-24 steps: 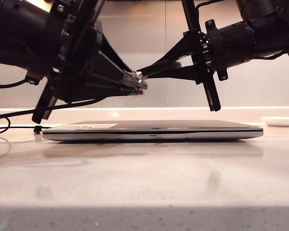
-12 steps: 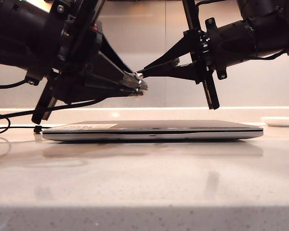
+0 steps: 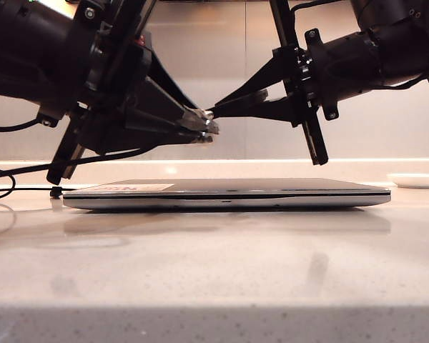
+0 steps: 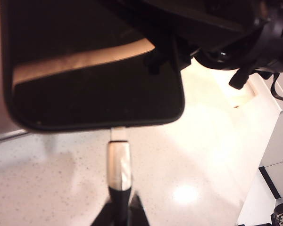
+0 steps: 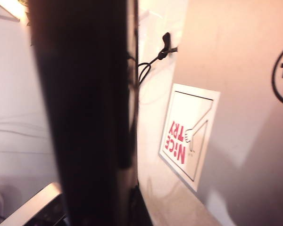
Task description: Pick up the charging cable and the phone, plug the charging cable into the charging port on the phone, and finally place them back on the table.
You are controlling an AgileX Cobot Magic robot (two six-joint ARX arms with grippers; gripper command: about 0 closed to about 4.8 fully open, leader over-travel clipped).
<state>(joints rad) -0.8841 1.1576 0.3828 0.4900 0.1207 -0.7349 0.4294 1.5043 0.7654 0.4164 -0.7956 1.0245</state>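
Note:
Above the table (image 3: 214, 264), my left gripper (image 3: 200, 126) is shut on the charging cable's silvery plug (image 3: 209, 118). In the left wrist view the fingers (image 4: 114, 213) pinch the plug (image 4: 119, 160). The plug's narrow tip meets the bottom edge of the phone (image 4: 94, 80); how deep it sits I cannot tell. My right gripper (image 3: 236, 106) comes in from the right, shut on the phone (image 3: 252, 94), which is a thin black slab seen edge-on. In the right wrist view the phone (image 5: 85, 113) is a dark bar left of centre and hides the jaws. The cord (image 3: 7, 171) trails off to the left.
A wide silver-and-dark laptop (image 3: 229, 194) with a red-white sticker (image 5: 188, 136) lies flat under both grippers. A small white dish (image 3: 415, 180) sits at the far right. Loose black cord with a bead (image 3: 56, 191) lies left of the laptop. A raised strip (image 3: 372, 166) runs along the back.
The phone in my right gripper shows a slightly thinner edge than a second ago. The left gripper and the plug have stayed put.

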